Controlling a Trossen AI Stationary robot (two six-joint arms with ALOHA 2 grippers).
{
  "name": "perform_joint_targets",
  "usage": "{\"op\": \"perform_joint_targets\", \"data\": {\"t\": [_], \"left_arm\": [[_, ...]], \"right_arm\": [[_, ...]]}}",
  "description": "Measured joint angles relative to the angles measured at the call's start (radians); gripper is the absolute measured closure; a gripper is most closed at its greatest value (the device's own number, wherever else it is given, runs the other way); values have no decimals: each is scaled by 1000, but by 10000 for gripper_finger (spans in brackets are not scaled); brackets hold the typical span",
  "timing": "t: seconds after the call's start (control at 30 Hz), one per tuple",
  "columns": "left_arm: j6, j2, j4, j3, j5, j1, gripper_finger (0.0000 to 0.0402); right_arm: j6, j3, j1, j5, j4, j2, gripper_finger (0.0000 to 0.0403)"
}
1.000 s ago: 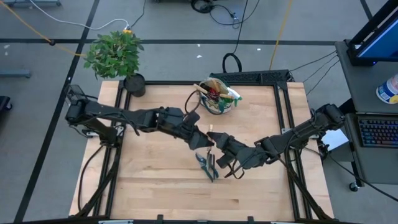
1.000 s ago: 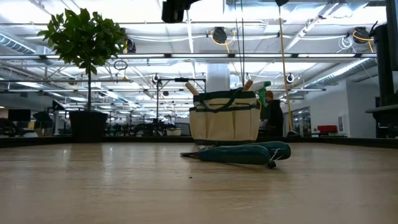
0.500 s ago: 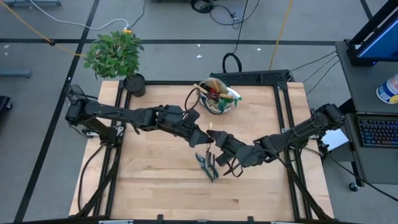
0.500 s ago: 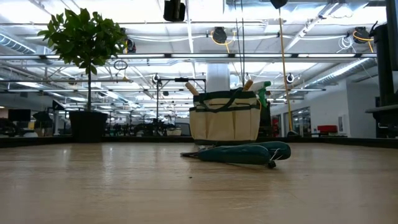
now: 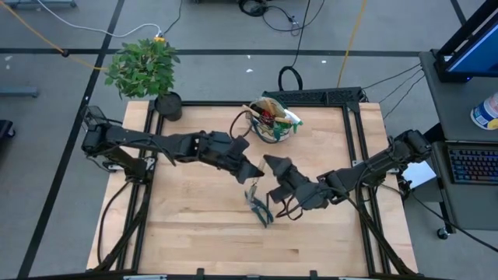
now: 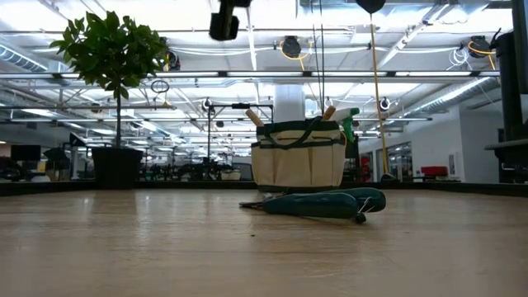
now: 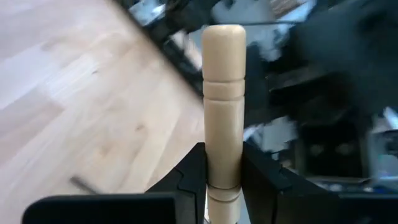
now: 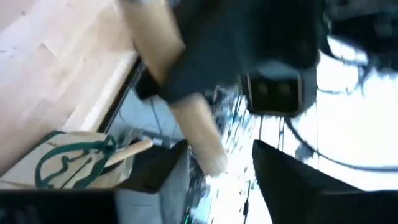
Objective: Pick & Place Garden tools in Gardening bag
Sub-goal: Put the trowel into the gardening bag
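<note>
Change: against half a second ago, the right claw [image 5: 270, 163] has swung its tip towards 12 o'clock. The pale handle end that showed between the two claws in the high view is still visible.
Left claw [image 7: 222, 155]: at table centre, pinching the wooden handle [image 7: 224, 106] of a hand tool. Its fingers [image 7: 193, 168] press on both sides of the shaft, and the rounded end sticks out ahead.
Right claw, own camera: fingers spread wide, with the end of the same handle [image 8: 202, 140] lying in the gap between them. Whether either finger touches the wood cannot be told.
Reading: the tool hangs off the table, held by the left claw alone, so this looks like the moment of a hand-over between arms. Its direction is from the right claw to the left.
Bag [image 5: 272, 120]: upright at the table's 12 o'clock edge, already stuffed with tools. It is well apart from both claws.
Shears [image 5: 259, 208]: flat on the wood just at 6 o'clock of the claws, untouched. In the low view they lie in front of the bag [image 6: 297, 161].
Remaining work: carry the held tool to the bag at 12 o'clock, then fetch the shears.
Plant [image 5: 144, 66]: at the 10 o'clock corner, clear of that path.
</note>
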Motion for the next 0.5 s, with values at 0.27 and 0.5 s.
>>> {"op": "perform_joint_targets", "data": {"t": [0.27,0.5], "left_arm": [[15,2,-182,-2,-137,-12,327],[178,2,-136,-2,-263,34,327]], "right_arm": [[168,-9,3,146,-29,-12,167],[404,-133,2,258,-28,-97,170]]}}
